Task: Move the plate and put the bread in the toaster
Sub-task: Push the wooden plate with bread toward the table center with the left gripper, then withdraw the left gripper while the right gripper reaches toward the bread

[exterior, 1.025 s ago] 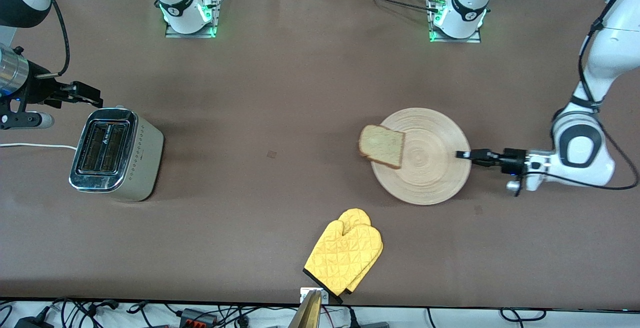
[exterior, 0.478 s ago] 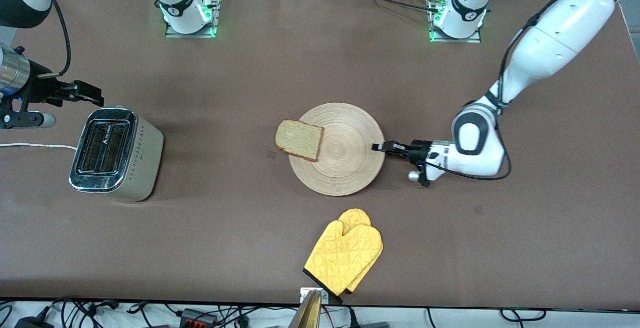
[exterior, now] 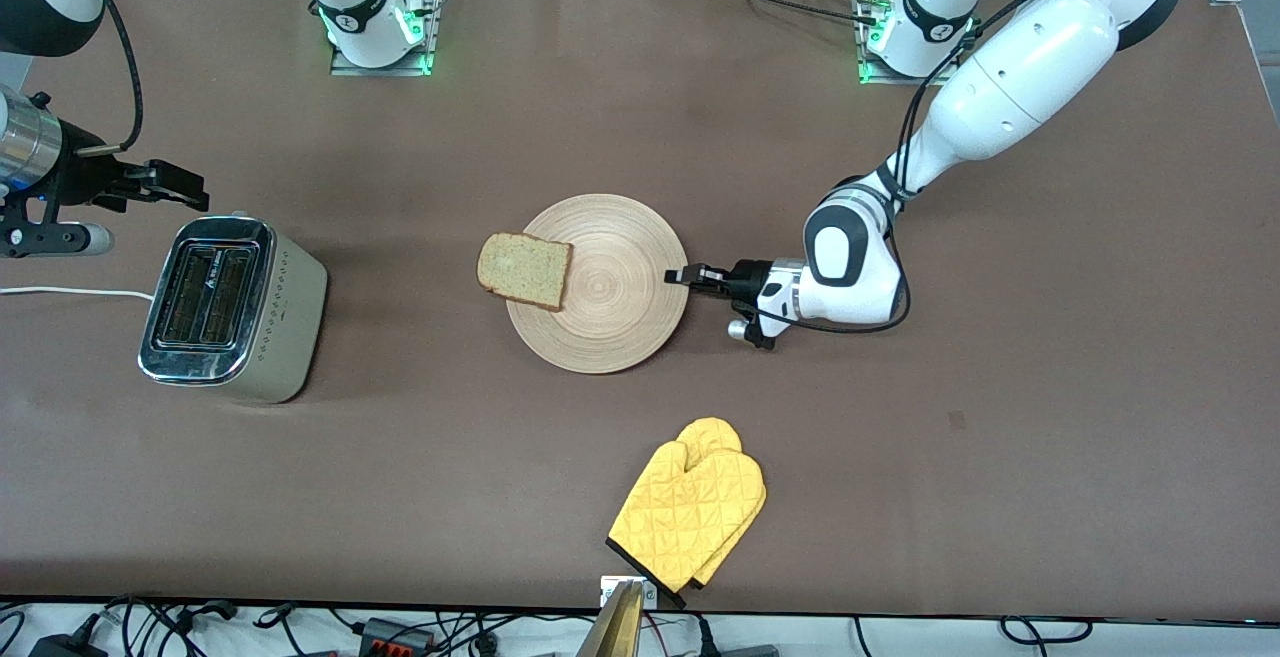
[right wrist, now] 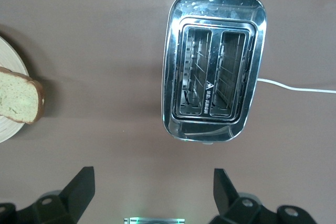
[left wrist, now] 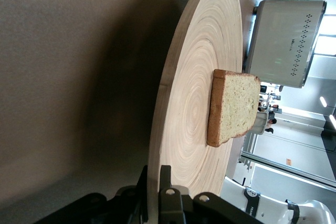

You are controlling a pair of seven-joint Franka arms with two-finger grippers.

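Item: bread [exterior: 525,271] on plate [exterior: 600,287] edge twd toaster [exterior: 235,307], mid-table; left gripper [exterior: 678,277] clamped on plate rim; right gripper [exterior: 185,187] wide, over table by toaster, nearer arm for pickup

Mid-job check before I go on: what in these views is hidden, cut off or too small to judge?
- Left gripper at the plate rim: the lower finger is under the plate in the front view.
- Bread underside: hidden where it overhangs the rim.
- Toaster slots: the bottoms are lost in reflections in the right wrist view.
- Right gripper: its arm is cut off by the front view's edge.
- Yellow oven mitt: its underside is hidden.
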